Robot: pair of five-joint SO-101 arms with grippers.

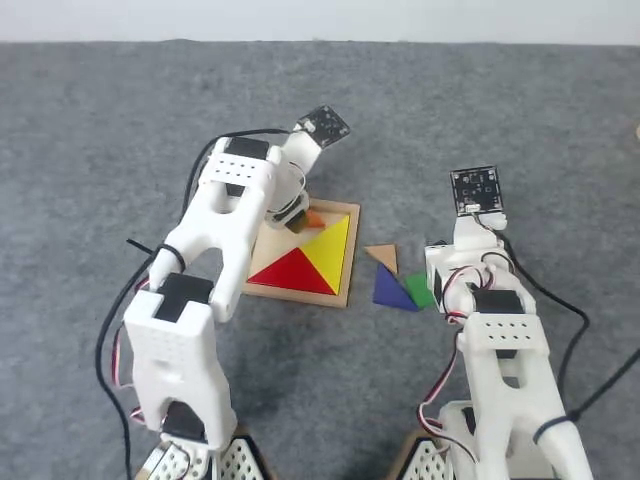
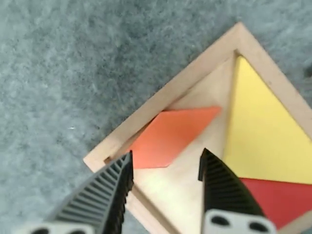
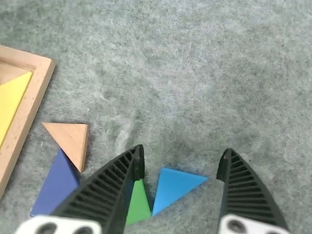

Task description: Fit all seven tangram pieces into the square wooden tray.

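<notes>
**Desk:** Holdings, please.

**Operator:** Item one: the left gripper, jaws apart and holding nothing. I have it poised over a corner of the tray. Item two: the orange parallelogram lies in that corner, hard against the rim. I cannot tell whether it sits flat. Items three and four: the yellow triangle and the red triangle are seated in the tray. Item five: the right gripper, jaws apart and empty, is over the loose pieces beside the tray. These are the light blue triangle, the green triangle, the dark blue piece and the tan triangle.

**Desk:** Hazards?

**Operator:** First, I judge the parallelogram could lodge askew. If I press down with a finger on one end, it may tip or ride up the rim and take space the other pieces need. Second, a sideways nudge could slide the whole tray, since nothing visibly anchors it. Third, one right finger hangs over the green triangle, which crowds the light blue one. Closing there could pinch two pieces or flick one away. Fourth, the pieces are thin and lie flat, so the fingertips may skate over them.

**Desk:** Surface and room?

**Operator:** Grey carpet with a short nap covers the table. A pale wall runs along its far edge.
</notes>
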